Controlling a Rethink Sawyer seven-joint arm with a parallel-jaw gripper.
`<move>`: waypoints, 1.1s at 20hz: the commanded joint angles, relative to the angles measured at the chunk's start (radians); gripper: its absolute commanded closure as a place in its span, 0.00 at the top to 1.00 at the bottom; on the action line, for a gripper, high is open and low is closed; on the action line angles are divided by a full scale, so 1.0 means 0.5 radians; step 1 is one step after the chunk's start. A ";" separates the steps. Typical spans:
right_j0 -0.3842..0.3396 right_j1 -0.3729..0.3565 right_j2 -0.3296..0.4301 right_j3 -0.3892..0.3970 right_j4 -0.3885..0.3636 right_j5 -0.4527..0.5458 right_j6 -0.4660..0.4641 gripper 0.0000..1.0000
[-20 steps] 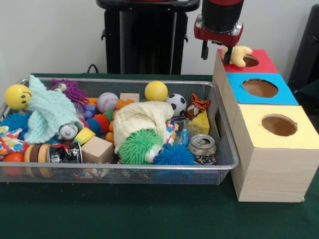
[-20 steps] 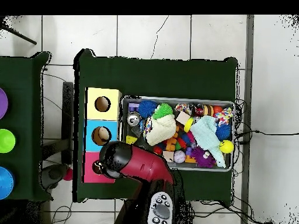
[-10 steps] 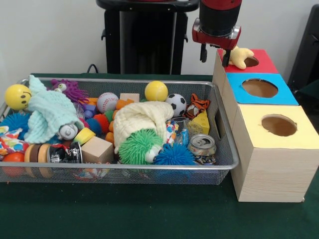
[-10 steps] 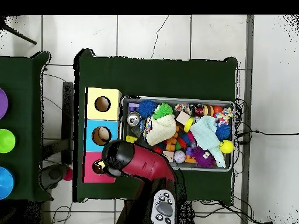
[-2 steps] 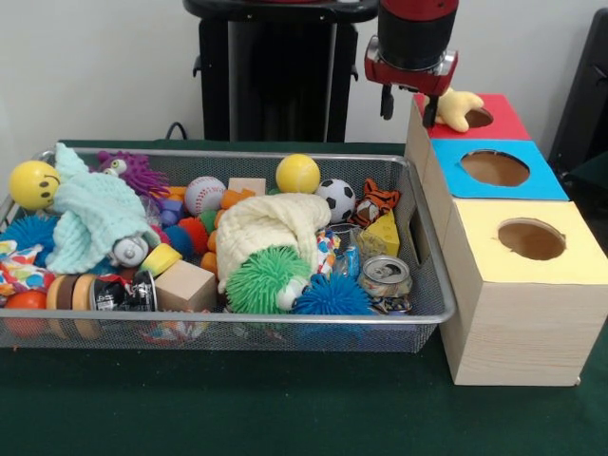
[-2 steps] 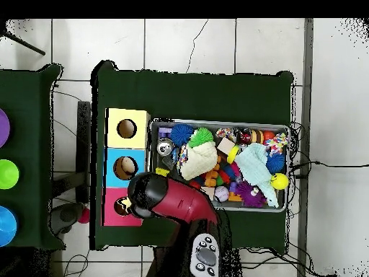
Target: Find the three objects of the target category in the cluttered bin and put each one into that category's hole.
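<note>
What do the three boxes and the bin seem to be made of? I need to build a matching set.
The boxes look like pale unfinished wood, since grain lines show on the sides, with matte red, blue and yellow tops that could be paint or card. The bin looks like silver wire mesh with a shiny metal rim.

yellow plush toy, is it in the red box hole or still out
Out. The yellow plush toy lies on the red box top at the hole's rim, the gripper just beside it.
</note>
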 commanded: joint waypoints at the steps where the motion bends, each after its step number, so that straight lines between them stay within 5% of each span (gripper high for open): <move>1: -0.201 0.190 0.137 -0.143 -0.174 -0.220 0.014 1.00; 12: -0.311 0.049 0.158 -0.279 -0.376 0.112 0.013 1.00; 22: -0.428 0.211 0.339 -0.181 -0.250 -0.172 0.135 1.00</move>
